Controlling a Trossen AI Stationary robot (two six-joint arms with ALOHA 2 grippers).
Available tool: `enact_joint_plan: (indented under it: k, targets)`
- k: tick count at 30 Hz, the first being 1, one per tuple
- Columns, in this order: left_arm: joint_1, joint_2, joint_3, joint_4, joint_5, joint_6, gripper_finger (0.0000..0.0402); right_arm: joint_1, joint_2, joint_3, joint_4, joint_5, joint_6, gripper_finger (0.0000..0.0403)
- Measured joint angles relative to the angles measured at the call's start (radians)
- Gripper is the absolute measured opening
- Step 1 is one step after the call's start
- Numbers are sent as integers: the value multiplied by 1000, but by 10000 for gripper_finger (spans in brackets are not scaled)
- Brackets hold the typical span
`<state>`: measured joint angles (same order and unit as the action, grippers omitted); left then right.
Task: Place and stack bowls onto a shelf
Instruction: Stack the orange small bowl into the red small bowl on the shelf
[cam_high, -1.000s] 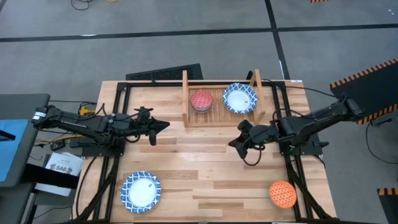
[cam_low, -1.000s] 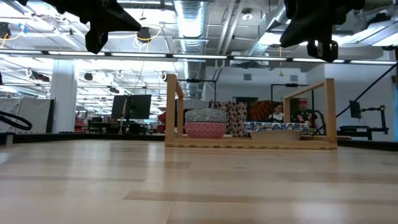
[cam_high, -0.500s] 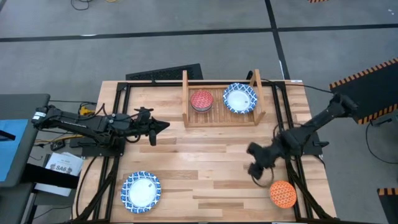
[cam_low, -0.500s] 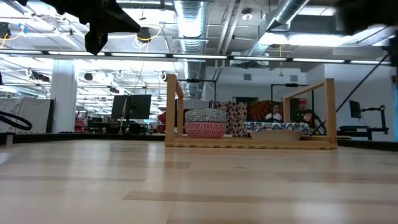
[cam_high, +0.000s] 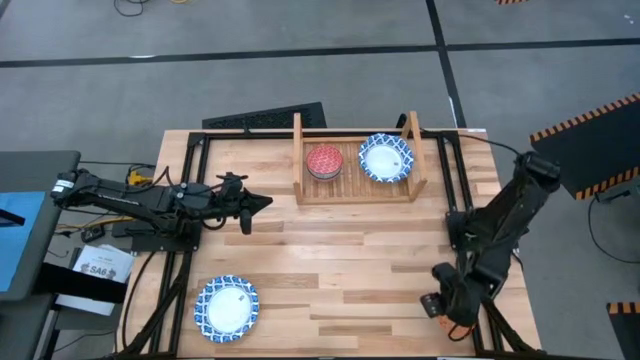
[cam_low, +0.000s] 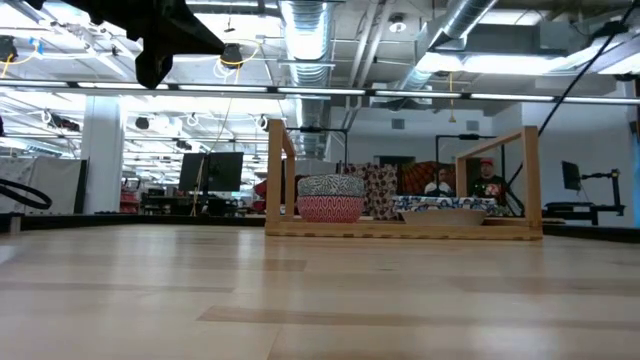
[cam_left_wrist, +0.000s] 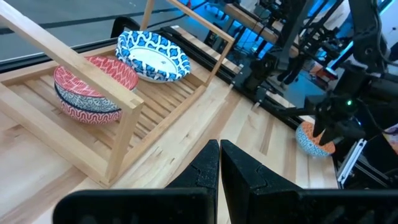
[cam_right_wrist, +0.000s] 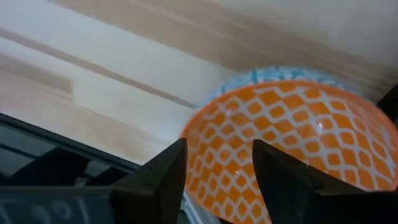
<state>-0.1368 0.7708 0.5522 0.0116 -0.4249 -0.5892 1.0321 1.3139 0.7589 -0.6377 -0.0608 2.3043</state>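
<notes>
An orange bowl with a white lattice pattern sits on the table near its right front corner and is mostly hidden under my right arm in the high view. My right gripper hangs open just above it, pointing down. The wooden shelf at the far edge holds a red bowl stacked with a blue-grey one, and a white bowl with a blue rim. Another white and blue bowl rests at the near left. My left gripper hovers shut at mid-left.
Black metal frame rails run along both sides of the table, and the right one passes close to the orange bowl. A dark flat object lies beyond the far edge. Bare wood spans the middle of the table.
My right gripper has swung from beside the shelf's near right corner toward the table's near right corner. It has come down over the orange bowl and tipped from roughly level to pointing down. It has left the low view.
</notes>
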Motion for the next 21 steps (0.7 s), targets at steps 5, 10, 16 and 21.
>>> enact_joint_plan:
  k: [5, 10, 16, 21]
  targets:
    - [0, 0, 0, 0, 0, 0, 0, -18, 58, -1, 83, -24, -2, 202]
    - [0, 0, 0, 0, 0, -2, 0, -40, 98, 0, 109, -18, -6, 201]
    - [0, 0, 0, 4, -1, -2, 0, -40, 97, 0, 92, -11, -16, 201]
    - [0, 0, 0, 3, -1, -1, 0, -64, 96, 0, 77, 12, -17, 201]
